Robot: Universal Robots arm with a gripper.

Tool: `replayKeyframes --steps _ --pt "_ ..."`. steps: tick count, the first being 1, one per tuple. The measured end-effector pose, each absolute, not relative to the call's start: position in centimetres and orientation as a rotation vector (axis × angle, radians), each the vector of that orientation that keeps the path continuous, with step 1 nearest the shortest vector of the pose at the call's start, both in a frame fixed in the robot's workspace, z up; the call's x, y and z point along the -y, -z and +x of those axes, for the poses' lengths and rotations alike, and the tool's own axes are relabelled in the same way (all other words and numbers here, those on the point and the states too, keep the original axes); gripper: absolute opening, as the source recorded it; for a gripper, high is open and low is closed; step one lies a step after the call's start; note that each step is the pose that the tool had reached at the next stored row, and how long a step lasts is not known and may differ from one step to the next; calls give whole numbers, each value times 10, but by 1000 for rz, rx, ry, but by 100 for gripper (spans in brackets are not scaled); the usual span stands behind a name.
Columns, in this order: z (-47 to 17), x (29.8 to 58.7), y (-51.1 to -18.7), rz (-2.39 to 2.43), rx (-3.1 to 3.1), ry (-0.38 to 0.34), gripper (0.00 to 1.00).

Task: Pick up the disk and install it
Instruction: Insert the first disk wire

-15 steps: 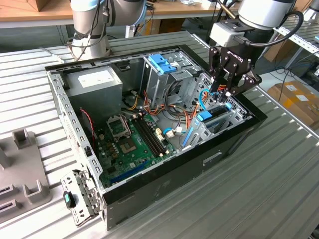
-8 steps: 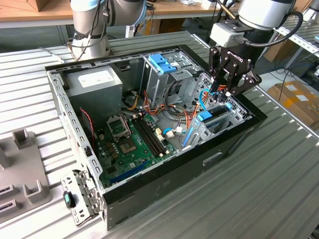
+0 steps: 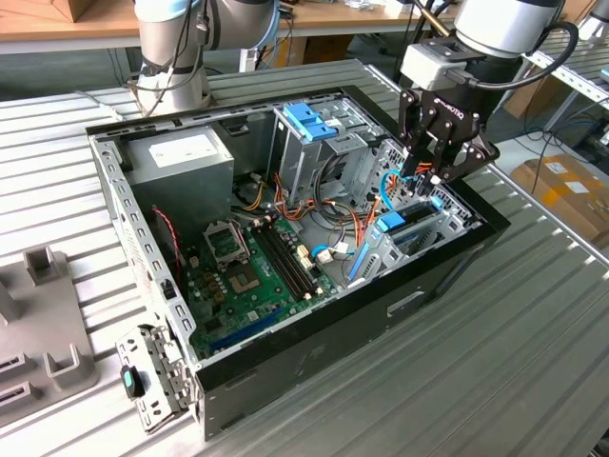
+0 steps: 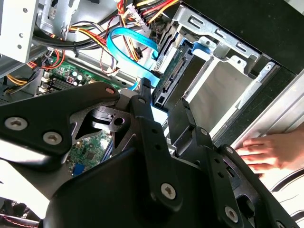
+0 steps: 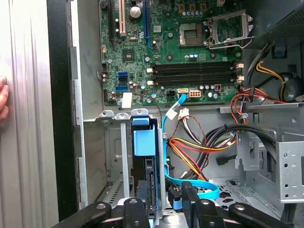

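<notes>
Broadly, the slatted metal worktop (image 3: 533,362) carries an open computer case (image 3: 314,367) laid on its side, which turns the board and the bays upward so the arm can reach them from above. At the case's end toward the exterior view's right sits the metal drive cage (image 5: 107,142), its slots open to the top. The disk (image 5: 144,142) stands on edge in one of those slots, its light-blue carrier frame outermost, set well down between the rails; I judge it seated or close to it. The end effector (image 3: 426,176) hangs directly over that slot. In both wrist views its fingers (image 4: 142,109) stand apart, one over the disk, the other beyond the cage's side wall, with a visible gap on at least one side, so it is not clamped. A person's hand (image 4: 266,152) rests flat just outside the case wall, not touching it. A flat blue data cable (image 4: 126,42) curls loose beside the cage, close to the disk's connector edge.
</notes>
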State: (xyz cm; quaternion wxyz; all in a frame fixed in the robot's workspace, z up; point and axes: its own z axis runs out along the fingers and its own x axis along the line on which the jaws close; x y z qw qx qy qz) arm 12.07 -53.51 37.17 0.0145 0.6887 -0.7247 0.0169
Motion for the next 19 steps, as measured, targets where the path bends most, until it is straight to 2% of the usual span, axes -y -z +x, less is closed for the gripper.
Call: replayKeyframes --steps 19 --pt "130 534 -369 2147 2251 -51 42"
